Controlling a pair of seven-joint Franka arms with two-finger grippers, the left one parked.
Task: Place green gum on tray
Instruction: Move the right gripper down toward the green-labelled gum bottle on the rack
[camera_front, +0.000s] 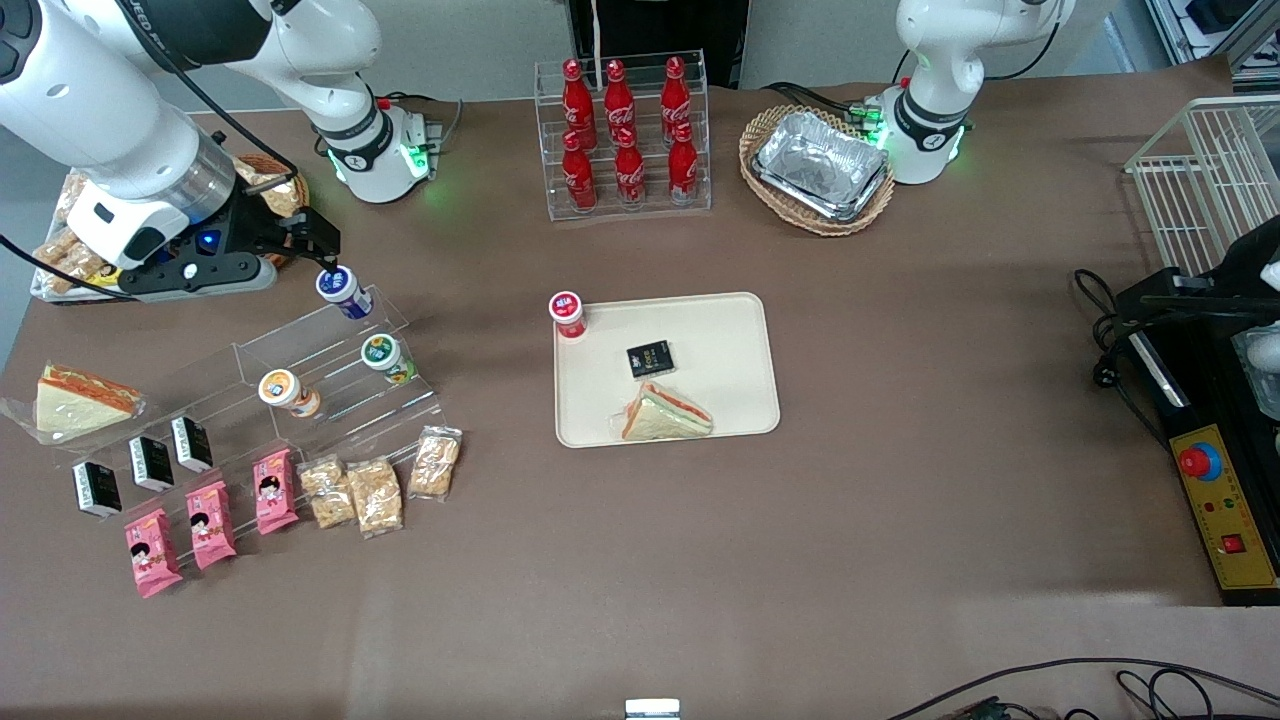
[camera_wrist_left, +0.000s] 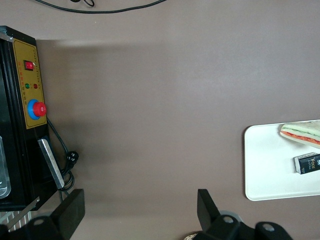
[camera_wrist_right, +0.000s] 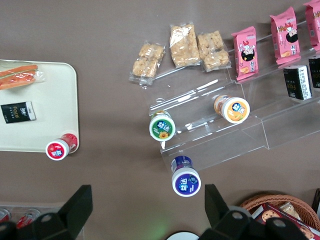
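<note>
Three gum bottles sat on my clear stand (camera_front: 330, 370): green gum (camera_front: 385, 358) mid-step, untouched. Gripper (camera_wrist_right: 145, 205), jaws spread and empty, hovered above the blue-lidded bottle (camera_front: 342, 291). Risk: I grab blue, so wrong bottle reaches the tray (camera_front: 735, 345).

Front view: set high, looking steeply down over the whole brown table. Right wrist view: closer, aimed straight down between the spread fingers of the right gripper (camera_wrist_right: 147, 189) above the clear acrylic stepped rack (camera_wrist_right: 225, 135). Left wrist view: low, downward; shared by all three, the flat cream-beige rectangular plastic tray (camera_front: 735, 335).
</note>
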